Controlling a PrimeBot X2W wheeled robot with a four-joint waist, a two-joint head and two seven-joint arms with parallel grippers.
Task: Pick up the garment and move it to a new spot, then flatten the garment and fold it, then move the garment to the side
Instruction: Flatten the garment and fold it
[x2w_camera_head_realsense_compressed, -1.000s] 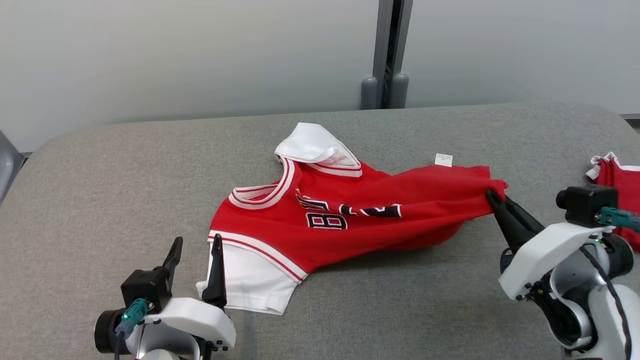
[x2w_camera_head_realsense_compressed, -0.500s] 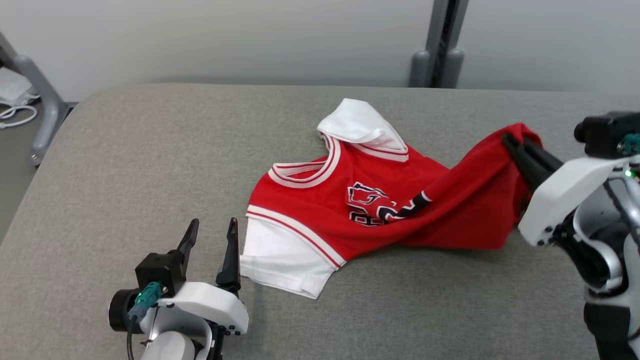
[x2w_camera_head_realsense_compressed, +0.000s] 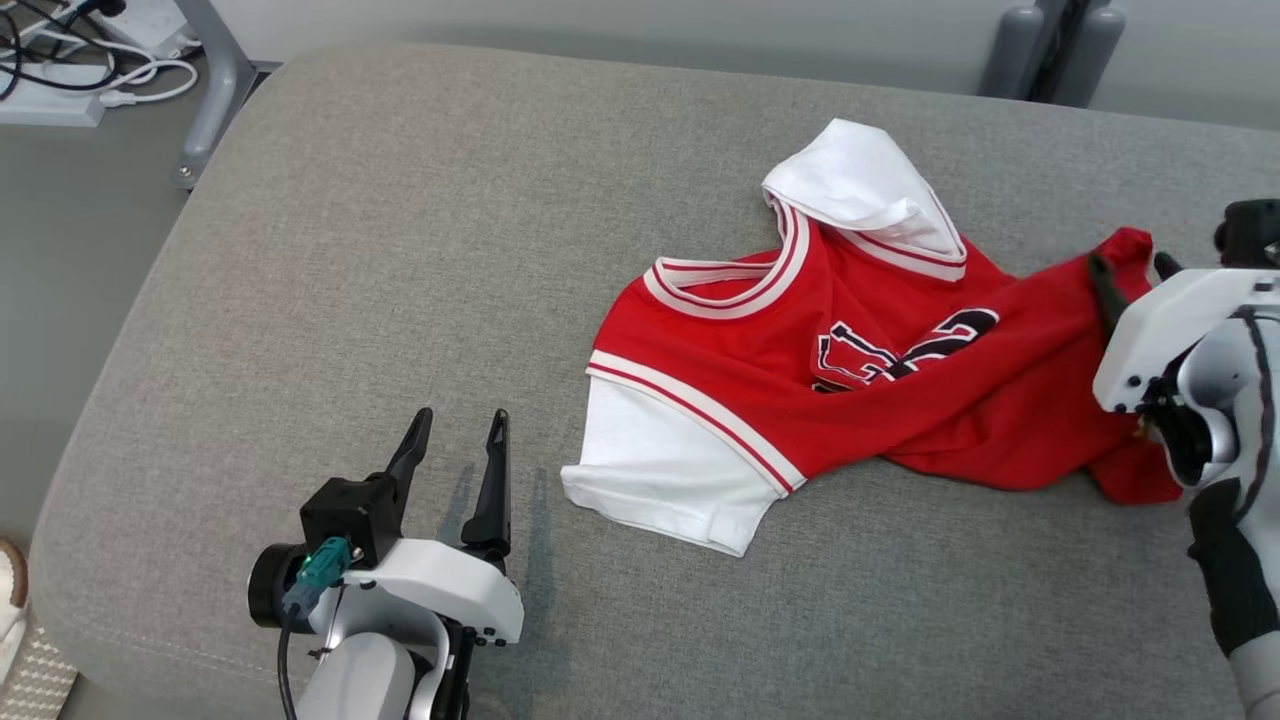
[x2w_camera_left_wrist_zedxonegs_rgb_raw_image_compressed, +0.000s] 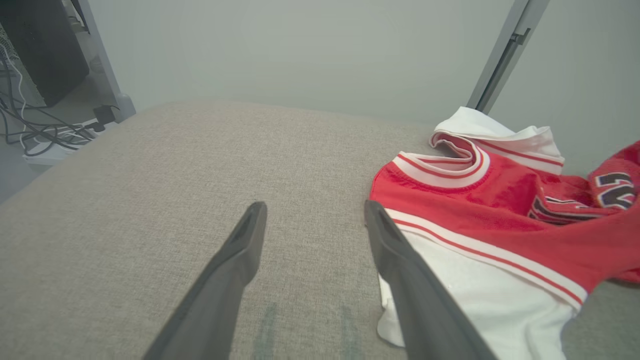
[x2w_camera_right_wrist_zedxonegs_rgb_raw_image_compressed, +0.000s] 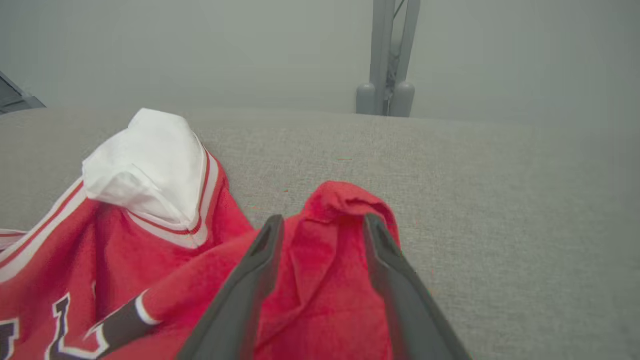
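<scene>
Garment (x2w_camera_head_realsense_compressed: 800, 400): red jersey with white sleeves, lying crumpled on the grey cushion (x2w_camera_head_realsense_compressed: 400, 250), toward its right side.
Left gripper (x2w_camera_head_realsense_compressed: 461, 414): fingers spread wide, empty, low over bare cushion just beside the near white sleeve (x2w_camera_head_realsense_compressed: 660, 480).
Right gripper (x2w_camera_right_wrist_zedxonegs_rgb_raw_image_compressed: 323, 219): fingers apart, straddling a raised red fold at the jersey's far right end.

I see bare table (x2w_camera_head_realsense_compressed: 400, 250) running wide along my left and front, free passage for the left gripper (x2w_camera_head_realsense_compressed: 461, 415), its fingers spread just beside the garment (x2w_camera_head_realsense_compressed: 850, 400). That garment lies crumpled across the right half, a red fold standing between the parted fingers of the right gripper (x2w_camera_right_wrist_zedxonegs_rgb_raw_image_compressed: 323, 220). A grey post (x2w_camera_head_realsense_compressed: 1008, 55) stands behind the far edge.
</scene>
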